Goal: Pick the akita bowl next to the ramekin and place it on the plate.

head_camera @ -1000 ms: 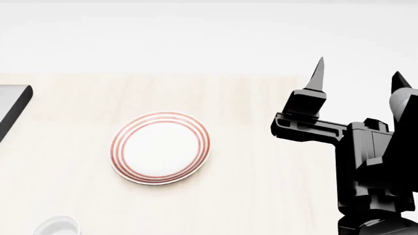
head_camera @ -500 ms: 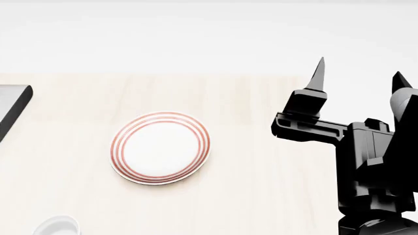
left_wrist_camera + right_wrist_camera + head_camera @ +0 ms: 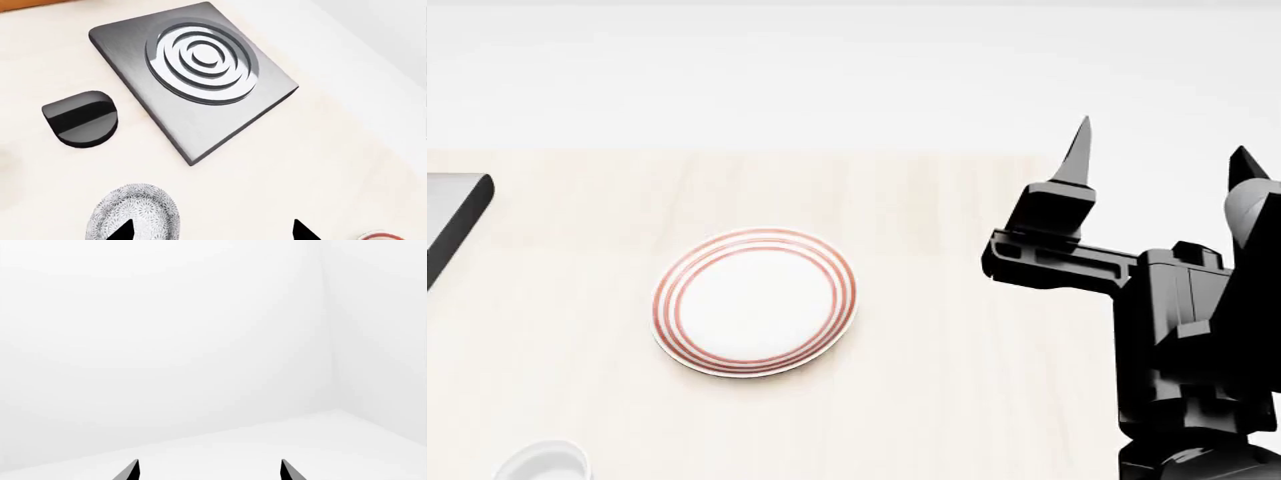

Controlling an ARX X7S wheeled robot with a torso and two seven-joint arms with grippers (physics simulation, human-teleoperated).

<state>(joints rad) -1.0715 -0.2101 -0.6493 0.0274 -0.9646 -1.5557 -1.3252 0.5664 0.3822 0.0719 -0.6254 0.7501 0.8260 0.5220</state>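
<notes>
I am at the reach step, nothing picked yet. My left claw (image 3: 210, 231) is spread, its two dark tips showing at the bottom edge of the left wrist frame, and a speckled akita bowl (image 3: 133, 214) sits on the counter (image 3: 320, 165) at the lower left of that frame, one tip overlapping it. I cannot tell from here whether this is the one beside the ramekin (image 3: 545, 462), which peeks in at the bottom left of the head frame. The plate (image 3: 757, 302) lies bare at centre left there. My right claw (image 3: 1158, 160) stands raised and spread, empty. Next I judge I must centre over the bowl's rim and descend.
</notes>
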